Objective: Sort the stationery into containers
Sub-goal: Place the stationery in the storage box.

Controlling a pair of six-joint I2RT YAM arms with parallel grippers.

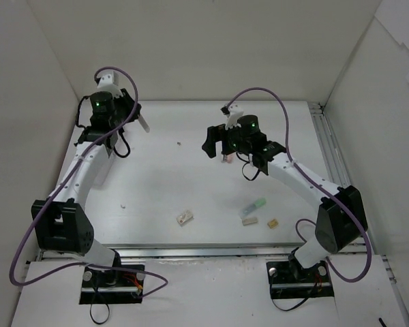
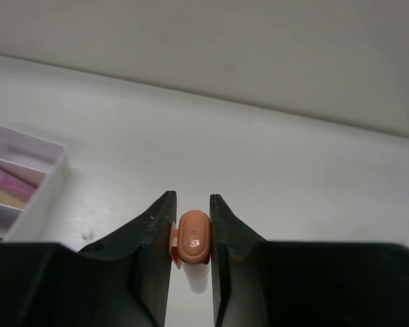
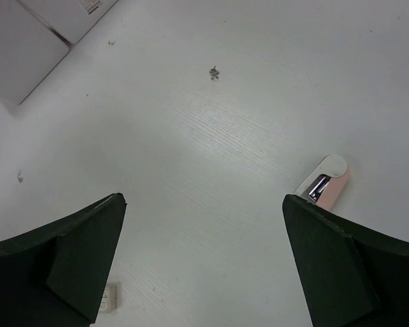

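We see a matte white counter, walled on three sides, with loose stationery lying near the arms, well apart from the far-left corner where the left arm reaches. The white plastic organiser shows at the left edge of the left wrist view. It is thin-walled and open-topped, with dividers, and pink and yellow sticks already lie along its slots. We judge it sits there so the left arm can drop things in. The left pincer is nearly closed, its black fingers pressing both sides of the orange highlighter, a smooth, glossy, rounded stick seen end on. It is carried above the counter, just right of the organiser and not yet over it. The right pincer is spread wide with nothing between its fingers. It hangs over bare counter with a pink-and-white piece, which has a shiny metal clip, lying just by its right finger, probably the next pick. Nearer the bases lie a chunky green highlighter and some small dull erasers.
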